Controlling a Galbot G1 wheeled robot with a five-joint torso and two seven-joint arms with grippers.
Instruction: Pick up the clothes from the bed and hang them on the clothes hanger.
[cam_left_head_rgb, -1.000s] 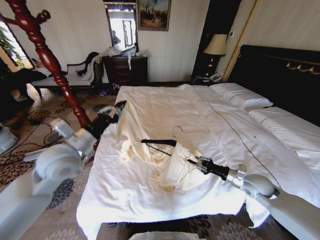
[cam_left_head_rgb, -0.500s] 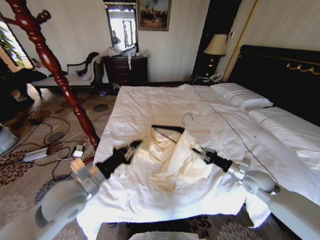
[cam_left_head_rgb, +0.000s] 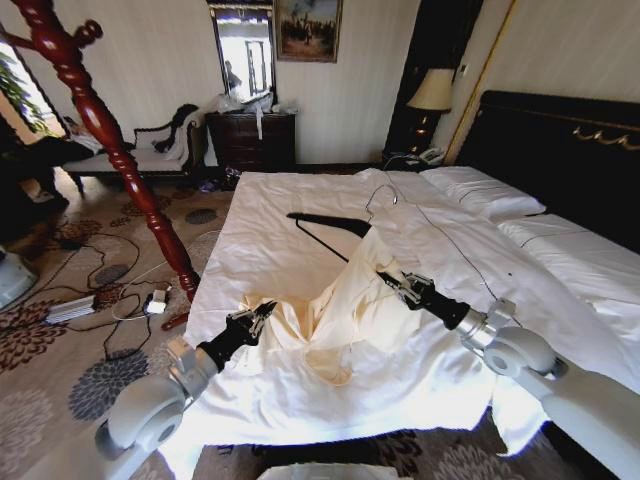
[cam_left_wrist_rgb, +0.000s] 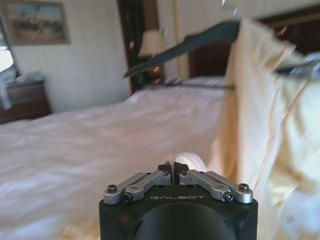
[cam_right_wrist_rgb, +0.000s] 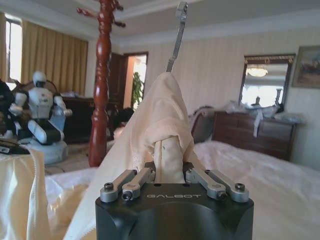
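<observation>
1. right gripper (cam_left_head_rgb: 398, 287) is reaching across the bed (cam_left_head_rgb: 300, 215), fingers pinching the clothes (cam_left_head_rgb: 345, 310) draped on the lifted clothes hanger (cam_left_head_rgb: 330, 224).
2. left gripper (cam_left_head_rgb: 255, 317) is reaching low, fingers clamping the garment's white hem.
3. "galbot" is reading on both wrists.

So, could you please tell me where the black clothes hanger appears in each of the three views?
Head view: the clothes hanger is raised over the middle of the bed, the cream garment draped over one arm.
Left wrist view: its dark bar crosses the top, the garment hanging beside it.
Right wrist view: its silver hook sticks up above the garment.
Shared landmark: the cream garment.
</observation>
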